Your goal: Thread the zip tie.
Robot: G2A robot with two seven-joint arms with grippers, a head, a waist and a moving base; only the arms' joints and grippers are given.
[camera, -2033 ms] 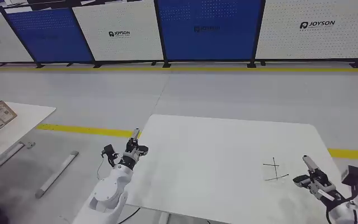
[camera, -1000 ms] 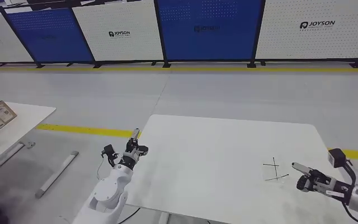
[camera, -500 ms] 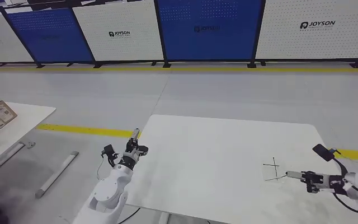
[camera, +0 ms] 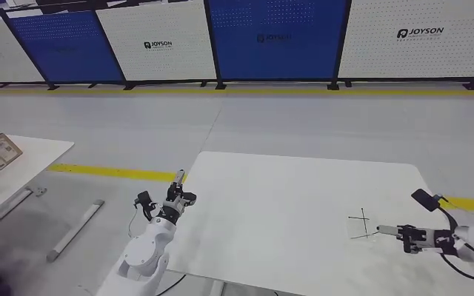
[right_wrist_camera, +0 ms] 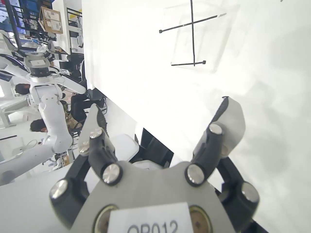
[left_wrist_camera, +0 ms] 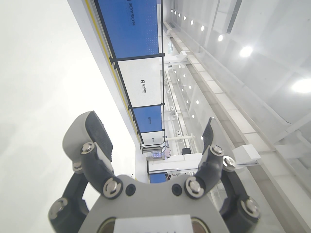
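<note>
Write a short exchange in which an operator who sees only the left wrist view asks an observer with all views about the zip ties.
Operator: Where are the zip ties?
Observer: Three black ones lie crossed on the table, near its right end.
Operator: Is the right gripper holding one?
Observer: No. It is open and empty, pointed at them but apart from them.
</note>
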